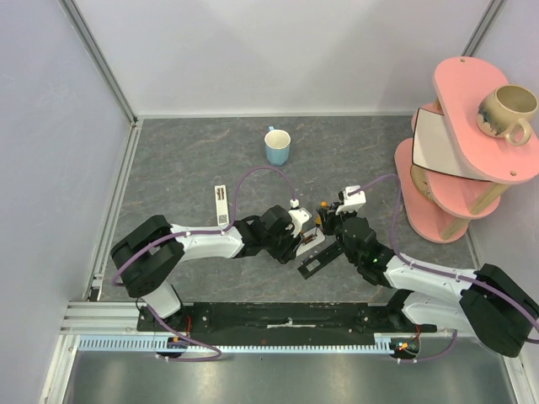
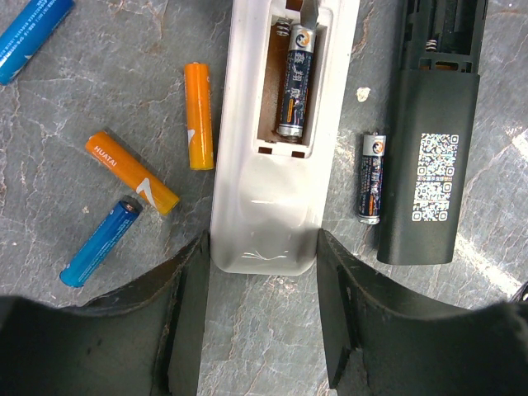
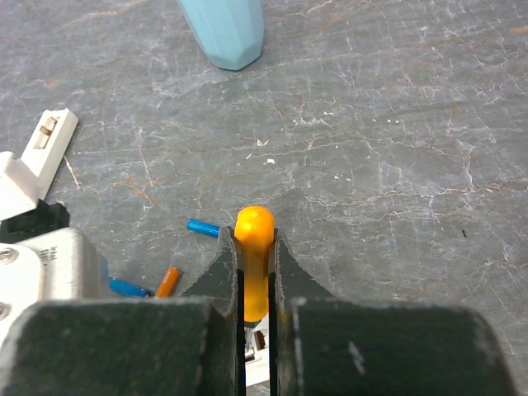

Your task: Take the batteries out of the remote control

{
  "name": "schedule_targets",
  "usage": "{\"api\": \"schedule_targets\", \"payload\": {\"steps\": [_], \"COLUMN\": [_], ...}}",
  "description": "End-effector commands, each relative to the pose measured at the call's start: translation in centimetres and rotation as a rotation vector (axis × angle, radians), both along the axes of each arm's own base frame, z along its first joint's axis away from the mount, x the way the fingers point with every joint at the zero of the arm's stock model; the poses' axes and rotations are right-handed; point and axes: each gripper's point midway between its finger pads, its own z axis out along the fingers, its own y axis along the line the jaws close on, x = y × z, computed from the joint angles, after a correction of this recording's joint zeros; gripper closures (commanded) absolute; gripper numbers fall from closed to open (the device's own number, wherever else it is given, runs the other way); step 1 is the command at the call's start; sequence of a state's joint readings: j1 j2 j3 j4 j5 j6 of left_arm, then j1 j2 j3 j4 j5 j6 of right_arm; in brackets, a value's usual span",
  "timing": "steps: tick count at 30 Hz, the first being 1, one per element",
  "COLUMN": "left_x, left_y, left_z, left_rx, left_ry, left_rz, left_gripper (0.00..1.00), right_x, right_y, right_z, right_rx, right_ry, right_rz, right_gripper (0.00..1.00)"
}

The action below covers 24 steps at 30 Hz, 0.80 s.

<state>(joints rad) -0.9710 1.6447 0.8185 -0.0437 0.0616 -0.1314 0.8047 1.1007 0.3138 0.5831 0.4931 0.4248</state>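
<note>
A white remote control [image 2: 272, 198] lies back up with its compartment open, and one dark battery [image 2: 295, 81] sits inside. My left gripper [image 2: 262, 247] is shut on the remote's near end, both jaws against its sides. My right gripper [image 3: 252, 236] is shut on an orange-handled tool [image 3: 254, 224]; its grey tip [image 2: 309, 10] reaches into the compartment's far end. Loose batteries lie to the left: two orange [image 2: 198, 115] [image 2: 132, 172] and two blue [image 2: 101, 242] [image 2: 33, 37]. Another dark battery [image 2: 372, 178] lies between the white remote and a black remote [image 2: 429, 148].
A light blue cup [image 1: 277, 146] stands behind the arms. Another white remote control [image 1: 221, 204] lies to the left. A pink tiered shelf [image 1: 455, 160] with a beige mug [image 1: 508, 112] on top stands at the right. Grey walls enclose the table.
</note>
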Motion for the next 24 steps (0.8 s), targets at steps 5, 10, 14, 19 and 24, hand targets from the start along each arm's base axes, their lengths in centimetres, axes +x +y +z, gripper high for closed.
{"api": "schedule_targets", "payload": {"steps": [5, 10, 14, 19, 24], "left_x": [-0.2, -0.2, -0.2, -0.2, -0.2], "left_y": [1.9, 1.9, 1.9, 1.9, 1.9], "left_z": [-2.0, -2.0, -2.1, -2.2, -2.2], "left_rx": [0.109, 0.11, 0.111, 0.113, 0.115], "left_ry": [0.008, 0.01, 0.011, 0.016, 0.017], "left_rz": [-0.004, -0.004, -0.005, -0.006, -0.006], "left_gripper": [0.98, 0.98, 0.98, 0.98, 0.98], "right_x": [1.1, 1.2, 1.3, 1.5, 1.5], "right_y": [-0.8, -1.1, -1.4, -1.3, -1.2], "right_z": [0.7, 0.2, 0.1, 0.4, 0.6], "right_rx": [-0.039, -0.067, -0.097, -0.12, -0.155], "right_ry": [-0.015, -0.008, -0.009, -0.007, -0.005], "right_rz": [-0.074, -0.085, -0.092, -0.093, -0.078], "right_gripper": [1.0, 1.0, 1.0, 1.0, 1.0]}}
